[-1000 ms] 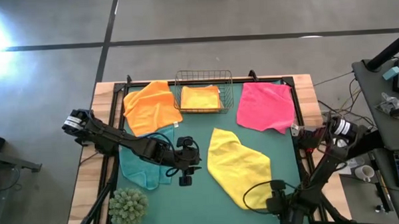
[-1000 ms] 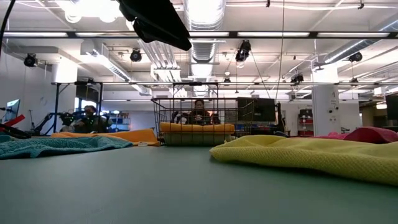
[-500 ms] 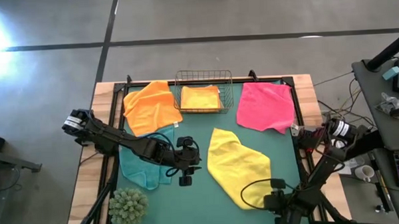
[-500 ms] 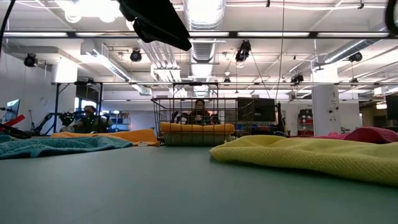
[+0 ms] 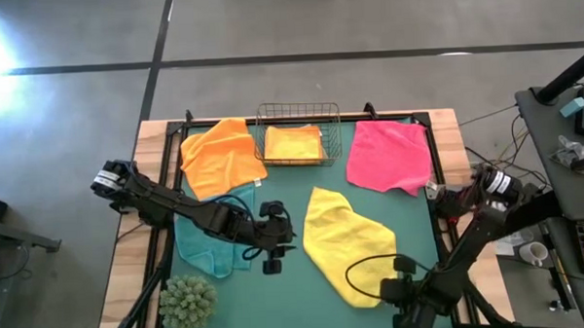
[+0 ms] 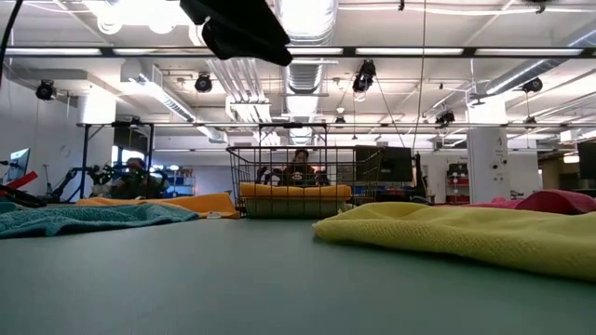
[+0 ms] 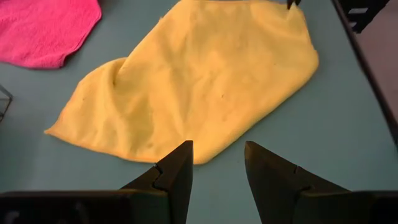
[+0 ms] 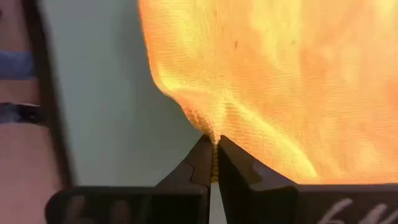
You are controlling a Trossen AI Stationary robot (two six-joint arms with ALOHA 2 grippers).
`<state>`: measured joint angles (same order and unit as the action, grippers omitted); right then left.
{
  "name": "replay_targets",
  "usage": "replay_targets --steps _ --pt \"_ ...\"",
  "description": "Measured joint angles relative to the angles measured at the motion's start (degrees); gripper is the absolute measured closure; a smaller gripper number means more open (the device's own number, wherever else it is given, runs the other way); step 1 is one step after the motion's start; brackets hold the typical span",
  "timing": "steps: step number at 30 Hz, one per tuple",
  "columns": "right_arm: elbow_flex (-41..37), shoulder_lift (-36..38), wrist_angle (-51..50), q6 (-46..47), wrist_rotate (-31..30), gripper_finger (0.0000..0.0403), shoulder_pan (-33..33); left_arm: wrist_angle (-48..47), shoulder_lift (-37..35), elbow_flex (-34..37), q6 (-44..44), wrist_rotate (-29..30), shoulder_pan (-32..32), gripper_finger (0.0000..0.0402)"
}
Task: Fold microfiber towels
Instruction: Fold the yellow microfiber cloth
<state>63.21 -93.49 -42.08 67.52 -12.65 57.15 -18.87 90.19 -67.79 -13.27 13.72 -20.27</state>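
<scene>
- Right gripper (image 8: 213, 163): fingers pinched fully together on a corner of the crumpled yellow microfiber towel (image 5: 347, 243), near the table's front edge; a small ridge of cloth rose between the tips.
- Yellow towel spread away from that gripper toward the table centre, lying flat on the teal-green table mat (image 5: 282, 295).
- Left gripper (image 7: 217, 163): fingers partly apart, holding nothing, hovering above the mat just short of the yellow towel's near edge.
- Teal fuzzy towel (image 5: 199, 245) lay bunched under and beside the left arm, behind that gripper.
- Orange rumpled towel (image 5: 219, 155) lay beyond the left arm, toward the far edge.
- Rectangular wire basket (image 5: 298, 113) stood beside the orange towel, at the far edge; a folded orange-yellow cloth (image 5: 293, 143) lay inside it.
- Pink fuzzy towel (image 5: 389, 156) lay flat past the yellow one, at the far corner on the right arm's side.
- Green spiky plant ball (image 5: 188, 301) sat at the front corner on the left arm's side, just beside the teal towel.
</scene>
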Motion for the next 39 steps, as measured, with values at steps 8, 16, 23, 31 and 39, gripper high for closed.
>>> replay_targets --steps 8,16,23,31,39 --pt "12.24 0.85 -15.41 -4.51 -1.88 0.0394 -5.26 3.22 0.0 0.0 0.01 0.0 -0.55 0.0272" --pt "18.63 2.02 -20.45 -7.46 -3.92 0.0394 -12.05 6.25 0.0 0.0 0.06 0.05 -0.98 0.0272" --pt "26.14 2.16 -22.27 -14.39 -4.57 0.0394 -19.08 8.3 0.0 0.0 0.04 3.92 -1.29 0.0272" --pt "33.5 2.16 -23.64 -19.92 -7.24 0.0394 -24.5 13.24 0.0 -0.02 -0.85 7.92 -1.84 0.0272" --pt "40.17 2.18 -26.54 -23.55 -12.03 0.0394 -28.7 15.65 0.0 -0.72 -4.4 12.03 -2.83 0.0272"
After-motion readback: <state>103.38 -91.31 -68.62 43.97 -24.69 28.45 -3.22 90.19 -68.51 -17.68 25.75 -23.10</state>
